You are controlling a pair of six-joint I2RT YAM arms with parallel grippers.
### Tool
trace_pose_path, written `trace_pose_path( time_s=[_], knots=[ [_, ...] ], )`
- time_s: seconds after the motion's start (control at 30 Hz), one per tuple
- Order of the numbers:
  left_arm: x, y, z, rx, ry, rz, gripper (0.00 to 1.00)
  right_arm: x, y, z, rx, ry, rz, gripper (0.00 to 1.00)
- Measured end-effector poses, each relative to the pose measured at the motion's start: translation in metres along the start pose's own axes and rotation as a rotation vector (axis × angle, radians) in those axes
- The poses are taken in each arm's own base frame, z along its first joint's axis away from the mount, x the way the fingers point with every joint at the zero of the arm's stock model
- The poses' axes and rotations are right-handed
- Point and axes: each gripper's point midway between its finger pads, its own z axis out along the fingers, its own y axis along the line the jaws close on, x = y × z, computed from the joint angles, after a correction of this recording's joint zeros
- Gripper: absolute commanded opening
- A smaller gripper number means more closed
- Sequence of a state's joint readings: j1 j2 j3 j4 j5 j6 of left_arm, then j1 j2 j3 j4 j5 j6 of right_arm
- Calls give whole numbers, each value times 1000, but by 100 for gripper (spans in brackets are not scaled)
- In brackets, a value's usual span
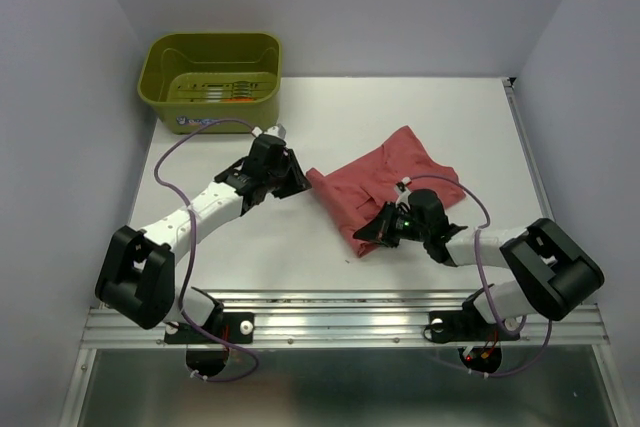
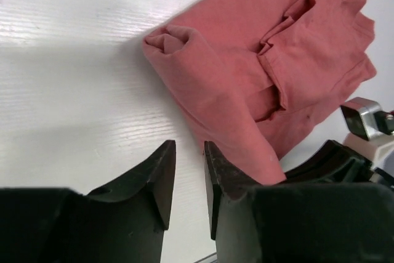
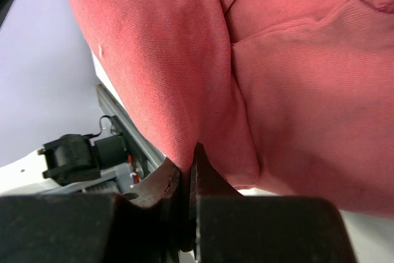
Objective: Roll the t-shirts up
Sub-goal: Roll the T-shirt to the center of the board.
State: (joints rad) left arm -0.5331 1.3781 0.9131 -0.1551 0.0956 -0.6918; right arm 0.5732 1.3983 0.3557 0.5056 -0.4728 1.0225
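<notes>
Since your left gripper (image 1: 296, 179) sits part open and empty, just beside the left tip of the soft dusty-red cloth t-shirt (image 1: 395, 172), it looks set to grab there. The shirt lies bunched on the white table (image 1: 330, 117), nearer the right edge. Your right gripper (image 1: 374, 233) pinches its near corner tight, likely to hold it down.
</notes>
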Motion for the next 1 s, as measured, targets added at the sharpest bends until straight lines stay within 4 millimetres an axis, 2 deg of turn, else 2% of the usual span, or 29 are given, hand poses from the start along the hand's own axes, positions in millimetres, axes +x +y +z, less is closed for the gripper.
trace_pose_path(
  time_s=[0.03, 0.1, 0.47, 0.63, 1.0],
  knots=[
    [0, -2, 0, 8, 2, 2, 16, 0, 0, 0, -7, 6, 12, 1],
    [1, -7, 2, 29, 6, 5, 0, -1, -1, -1, -20, 13, 37, 1],
    [35, -13, 40, 67, 143, 48, 0, 0, -3, 1, -55, 54, 84, 1],
    [29, -25, 51, 103, 140, 55, 0, -1, -2, 1, -68, 59, 91, 1],
    [21, -36, 71, 128, 145, 67, 0, -2, -9, -1, -63, 53, 105, 1]
  ],
)
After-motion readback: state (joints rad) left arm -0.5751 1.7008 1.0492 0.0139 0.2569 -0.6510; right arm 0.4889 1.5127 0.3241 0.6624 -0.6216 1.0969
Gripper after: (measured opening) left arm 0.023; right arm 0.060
